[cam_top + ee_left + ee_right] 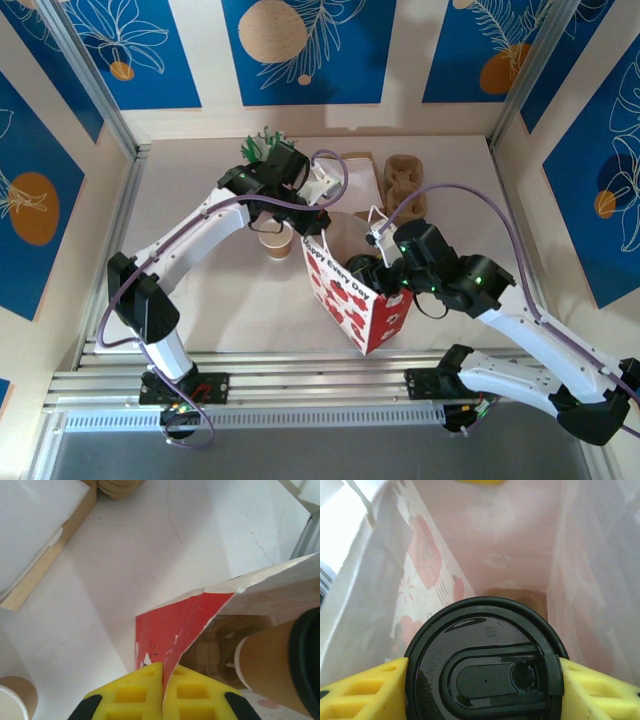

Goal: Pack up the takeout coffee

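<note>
White bench (230, 300), walled by blue leaf-print panels. From its base my left arm (200, 225) reaches far across with the elbow bent. The left pincer (163, 685) is pressed together on the upper edge of the red-and-white gift bag (350, 295), just right of an open paper cup (275, 240). My right arm (520, 330) folds inward over the bag's mouth. The right pincer (482, 695) clamps the takeout coffee (265, 665) on both sides and holds it inside the bag. From the right wrist, the black lid (485, 645) hides the cup body. I cannot make out the brown shape at the bag's bottom.
</note>
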